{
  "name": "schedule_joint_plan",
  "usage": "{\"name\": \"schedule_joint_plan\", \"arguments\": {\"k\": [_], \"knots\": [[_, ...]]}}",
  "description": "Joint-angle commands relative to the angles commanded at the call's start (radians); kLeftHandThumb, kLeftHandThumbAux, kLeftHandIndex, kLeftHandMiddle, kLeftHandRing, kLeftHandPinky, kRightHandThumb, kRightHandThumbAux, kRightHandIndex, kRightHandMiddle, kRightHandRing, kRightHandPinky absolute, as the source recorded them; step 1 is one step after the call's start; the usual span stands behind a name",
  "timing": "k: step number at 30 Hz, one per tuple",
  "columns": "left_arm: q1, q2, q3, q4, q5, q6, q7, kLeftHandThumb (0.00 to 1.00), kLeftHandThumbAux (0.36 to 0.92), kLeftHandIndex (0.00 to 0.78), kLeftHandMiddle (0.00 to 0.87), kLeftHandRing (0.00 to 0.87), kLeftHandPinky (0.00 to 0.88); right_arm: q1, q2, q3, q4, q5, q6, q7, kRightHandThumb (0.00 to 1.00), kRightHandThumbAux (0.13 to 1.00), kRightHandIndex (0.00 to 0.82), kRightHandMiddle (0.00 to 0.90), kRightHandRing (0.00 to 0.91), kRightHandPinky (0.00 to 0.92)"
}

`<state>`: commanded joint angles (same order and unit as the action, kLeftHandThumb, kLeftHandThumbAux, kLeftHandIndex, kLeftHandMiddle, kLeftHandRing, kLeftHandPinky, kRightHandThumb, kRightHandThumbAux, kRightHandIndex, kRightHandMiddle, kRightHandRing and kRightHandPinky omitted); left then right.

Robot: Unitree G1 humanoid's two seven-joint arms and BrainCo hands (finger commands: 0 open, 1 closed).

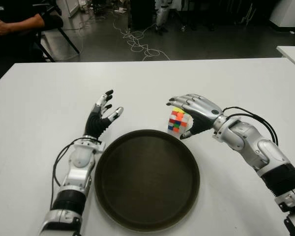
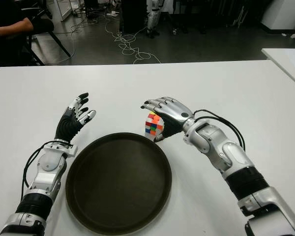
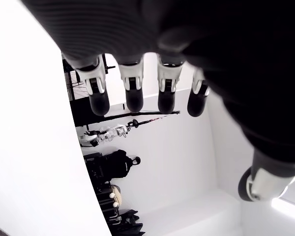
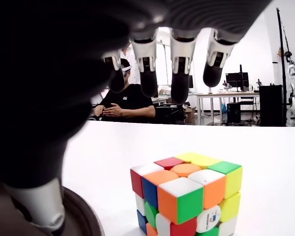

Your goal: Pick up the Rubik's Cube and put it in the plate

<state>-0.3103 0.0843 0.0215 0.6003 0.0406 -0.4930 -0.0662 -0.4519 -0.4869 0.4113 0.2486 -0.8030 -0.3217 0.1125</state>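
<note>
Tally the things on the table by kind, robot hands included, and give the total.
Rubik's Cube: 1
Plate: 1
Robot hands: 2, the left hand open beside the plate, the right hand open around the cube, not yet gripping
Total: 4

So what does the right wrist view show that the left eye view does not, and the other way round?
Only the right wrist view shows the gap between the right hand's fingers and the Rubik's Cube standing on the table.

Only the left eye view shows the whole plate and the open left hand beside it.

Both show the cube, ungrasped, next to the plate's rim.
</note>
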Motion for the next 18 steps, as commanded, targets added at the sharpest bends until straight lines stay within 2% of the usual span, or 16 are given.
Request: {"name": "schedule_joint_plan", "arguments": {"k": [18], "knots": [[0.001,-0.003,0.004,0.001,-0.006,0.002,0.005,0.000,0.562,0.055,0.092,0.035,0.000,-0.005,0.007,0.008,0.001,-0.004,0.059,0.001,0.000,0.751,0.100,0.127,0.136,0.108]]}}
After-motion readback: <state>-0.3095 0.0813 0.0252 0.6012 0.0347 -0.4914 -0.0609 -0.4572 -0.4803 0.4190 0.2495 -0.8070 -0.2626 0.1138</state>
